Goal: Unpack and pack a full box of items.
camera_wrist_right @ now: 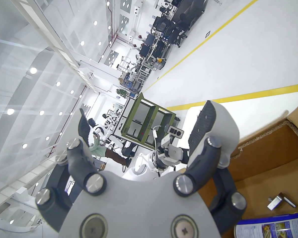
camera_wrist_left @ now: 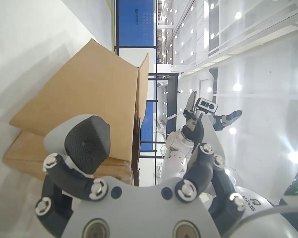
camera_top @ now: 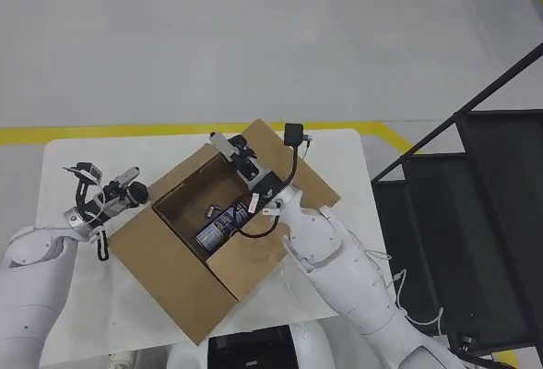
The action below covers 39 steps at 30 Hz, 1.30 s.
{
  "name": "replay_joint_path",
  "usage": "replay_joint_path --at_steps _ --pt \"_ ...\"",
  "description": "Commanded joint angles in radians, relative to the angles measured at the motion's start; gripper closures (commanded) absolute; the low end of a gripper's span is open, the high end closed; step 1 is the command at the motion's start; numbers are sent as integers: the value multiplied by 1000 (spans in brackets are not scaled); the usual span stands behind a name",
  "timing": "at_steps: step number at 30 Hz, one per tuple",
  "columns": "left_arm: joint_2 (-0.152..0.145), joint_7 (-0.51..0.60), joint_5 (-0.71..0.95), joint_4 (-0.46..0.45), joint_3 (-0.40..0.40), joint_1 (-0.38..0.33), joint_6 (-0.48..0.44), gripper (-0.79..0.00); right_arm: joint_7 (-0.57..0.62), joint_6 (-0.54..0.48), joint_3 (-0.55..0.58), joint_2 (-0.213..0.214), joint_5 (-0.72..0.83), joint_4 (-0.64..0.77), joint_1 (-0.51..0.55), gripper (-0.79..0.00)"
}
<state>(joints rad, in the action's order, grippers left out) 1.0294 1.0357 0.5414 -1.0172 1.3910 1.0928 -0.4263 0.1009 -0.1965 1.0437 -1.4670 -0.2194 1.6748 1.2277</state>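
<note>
Box (camera_top: 174, 267) is open and sits diagonally at the centre of the desk (camera_top: 68, 157). Contents counted: one blue-and-white can (camera_top: 223, 226), one small metal piece (camera_wrist_right: 278, 200). The can's long axis runs from lower left to upper right in the top view. Right gripper (camera_top: 234, 148) hangs over the box's upper rim, jaws wide, empty. The can lies just below it in frame, down on the box floor. Left gripper (camera_wrist_left: 146, 122) is also wide and empty, outside the box's left wall. Right arm is nearer. Judgement: unpacking, can likely first.

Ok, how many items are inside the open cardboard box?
2: a blue printed can lying on the floor of the box, and a small metal part beside it. More may be hidden under the right arm.
</note>
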Motion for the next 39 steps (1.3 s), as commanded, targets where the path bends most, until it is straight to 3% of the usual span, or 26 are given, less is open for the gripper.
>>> replay_joint_path --at_steps 1,6,13,22,28,32,39 --pt "-6 -13 18 -10 33 -3 -12 -785 13 -8 6 2 8 2 11 -785" --pt "-30 -9 68 -92 153 16 -10 -785 72 2 14 6 53 -3 40 -785" --pt "-62 26 121 -312 325 120 55 -785 156 51 16 15 37 0 61 -785" --pt "-84 175 131 -588 399 233 251 -785 325 17 97 44 100 113 160 -785" --pt "-96 324 56 -713 339 252 372 -785 436 -68 191 69 203 164 263 -785" --pt "-96 393 31 -732 242 243 420 -785 453 -128 247 80 290 161 313 -785" --pt "-87 464 -102 -665 34 174 357 -785 413 -214 323 92 362 175 386 -785"
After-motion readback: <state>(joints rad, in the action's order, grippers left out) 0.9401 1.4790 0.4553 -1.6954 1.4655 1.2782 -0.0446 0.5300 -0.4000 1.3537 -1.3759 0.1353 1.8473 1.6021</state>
